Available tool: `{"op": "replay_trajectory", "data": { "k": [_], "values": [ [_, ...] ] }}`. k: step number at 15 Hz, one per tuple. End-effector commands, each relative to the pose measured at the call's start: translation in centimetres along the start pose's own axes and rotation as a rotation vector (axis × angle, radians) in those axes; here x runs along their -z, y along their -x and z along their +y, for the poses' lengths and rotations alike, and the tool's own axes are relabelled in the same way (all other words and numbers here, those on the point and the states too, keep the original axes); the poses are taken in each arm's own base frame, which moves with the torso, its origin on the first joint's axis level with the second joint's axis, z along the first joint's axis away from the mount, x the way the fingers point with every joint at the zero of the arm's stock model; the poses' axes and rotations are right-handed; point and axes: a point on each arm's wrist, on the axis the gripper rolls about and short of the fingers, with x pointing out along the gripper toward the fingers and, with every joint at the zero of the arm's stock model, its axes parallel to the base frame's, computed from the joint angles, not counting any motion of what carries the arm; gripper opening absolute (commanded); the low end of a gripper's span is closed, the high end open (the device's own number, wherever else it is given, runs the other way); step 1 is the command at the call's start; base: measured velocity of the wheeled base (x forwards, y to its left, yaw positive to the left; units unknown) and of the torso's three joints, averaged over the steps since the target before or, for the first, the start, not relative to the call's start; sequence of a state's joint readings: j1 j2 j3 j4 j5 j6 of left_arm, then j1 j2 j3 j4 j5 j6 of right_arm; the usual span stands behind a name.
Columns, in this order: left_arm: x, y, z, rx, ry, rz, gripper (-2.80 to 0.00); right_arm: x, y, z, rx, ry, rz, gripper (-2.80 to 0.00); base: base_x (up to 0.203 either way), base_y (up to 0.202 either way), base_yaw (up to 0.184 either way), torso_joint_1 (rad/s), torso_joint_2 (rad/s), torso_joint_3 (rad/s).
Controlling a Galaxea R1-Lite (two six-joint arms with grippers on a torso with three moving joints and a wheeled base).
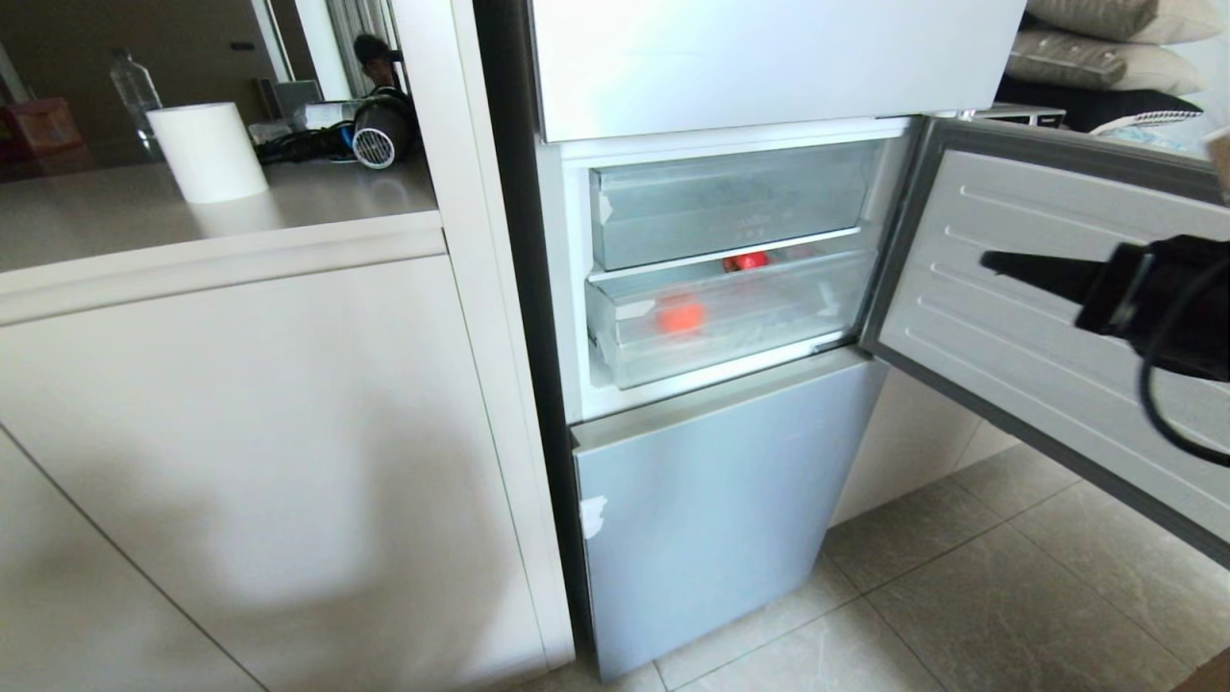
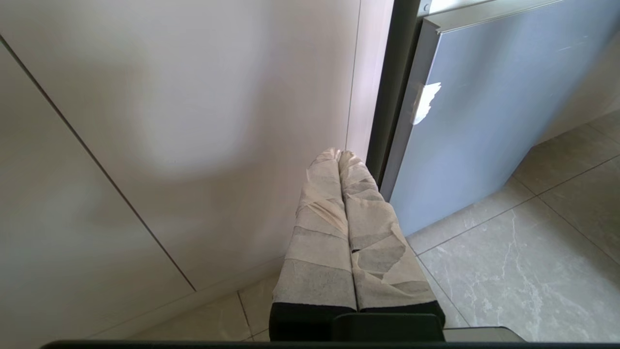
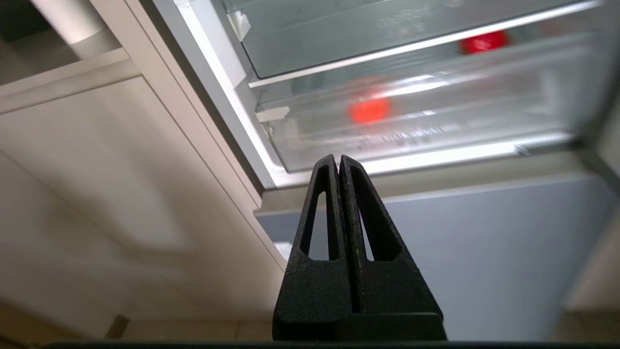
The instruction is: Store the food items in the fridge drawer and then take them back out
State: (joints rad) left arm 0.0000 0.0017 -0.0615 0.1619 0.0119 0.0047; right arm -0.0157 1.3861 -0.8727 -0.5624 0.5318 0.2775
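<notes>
From my station I see the fridge drawer [image 1: 730, 322] pushed in, at about 12 o'clock from the robot, under the shorter clear bin [image 1: 735, 207]. A red fruit [image 1: 679, 313] shows blurred through the drawer's frosted front, toward its 9 o'clock end; a second red shape [image 1: 747, 260] sits at the gap above the drawer's top edge, and I cannot tell whether it is another fruit or a reflection. The open fridge door [image 1: 1057, 317] stands at 3 o'clock.

My right gripper [image 1: 1009, 264] hangs in front of that door, its jaws pressed together on nothing, tips aimed toward the drawer. My left gripper [image 2: 341, 157], tape-wrapped and likewise closed and empty, is parked low by the cabinet [image 2: 169, 121].

I judge the fruit to be firm, light, smooth and prone to rolling, so I would grip it across its widest part. The drawer is stiff plastic, probably brittle at thin edges; its top front lip looks like the place to hook and pull.

There is faint printing on the upper bin's front and along the drawer's lower front, but I cannot read either.
</notes>
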Motion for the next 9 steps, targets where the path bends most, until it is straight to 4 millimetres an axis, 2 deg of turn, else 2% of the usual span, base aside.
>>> {"op": "replay_trajectory", "data": {
  "k": [1,2,4,7,9],
  "values": [
    [0.0,0.0,0.0,0.0,0.0,0.002,-2.8,-1.4,9.9,5.8,0.13,0.014,-0.042,-2.8,0.0,0.0,0.0,0.0,0.0,0.0],
    [0.0,0.0,0.0,-0.001,0.0,0.002,-2.8,-0.6,11.9,6.6,0.252,0.001,-0.032,-2.8,0.0,0.0,0.0,0.0,0.0,0.0],
    [0.0,0.0,0.0,0.0,0.0,0.001,-2.8,0.9,14.5,6.9,0.554,-0.009,-0.039,-2.8,0.0,0.0,0.0,0.0,0.0,0.0],
    [0.0,0.0,0.0,-0.001,0.0,0.001,-2.8,3.4,18.5,8.7,0.635,0.023,-0.088,-2.8,0.0,0.0,0.0,0.0,0.0,0.0],
    [0.0,0.0,0.0,0.0,0.0,0.001,-2.8,6.5,20.9,9.4,0.627,0.093,-0.054,-2.8,0.0,0.0,0.0,0.0,0.0,0.0]
  ]
}}
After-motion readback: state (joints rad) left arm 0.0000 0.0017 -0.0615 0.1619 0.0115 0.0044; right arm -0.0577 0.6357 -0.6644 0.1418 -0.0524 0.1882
